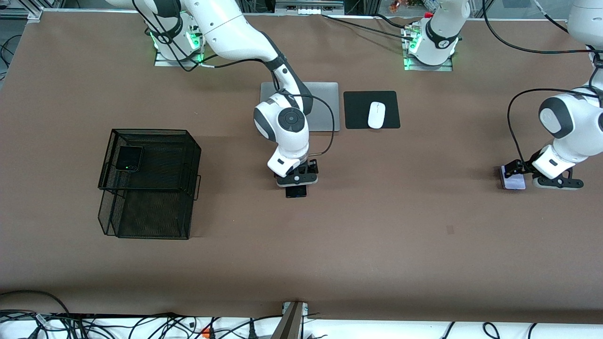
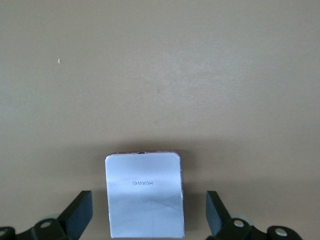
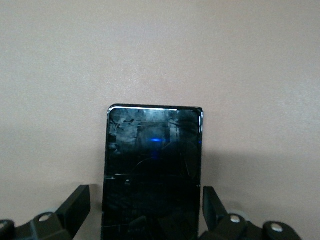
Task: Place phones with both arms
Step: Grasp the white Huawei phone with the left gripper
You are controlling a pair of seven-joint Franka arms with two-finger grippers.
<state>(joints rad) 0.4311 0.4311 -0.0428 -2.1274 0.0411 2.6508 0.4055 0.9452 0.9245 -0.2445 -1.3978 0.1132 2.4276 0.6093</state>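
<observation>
Right gripper (image 1: 297, 181) down at table level mid-table, fingers spread wide either side of long slim black phone (image 1: 296, 191), small gaps both sides in right wrist view, no contact visible. Long slim black phone (image 3: 152, 172) flat on brown table (image 1: 377, 235), mostly hidden under gripper in front view, only nearer end poking out; cut off at frame edge in wrist view, screen dark with faint blue reflection. Left gripper (image 1: 516, 175) low at left arm's end of table, fingers open with clear gaps around pale lilac-white phone (image 2: 144, 195), not gripping. Pale lilac-white phone (image 1: 513, 179) flat on table, partly covered by gripper in front view, both ends visible in left wrist view. Small squarish black phone (image 1: 129, 158) lying on top of black mesh basket (image 1: 150, 186), well apart toward right arm's end. Grey laptop (image 1: 325, 106) partly hidden by right arm; white mouse (image 1: 376, 115) on black mouse pad (image 1: 393, 110) beside it.
</observation>
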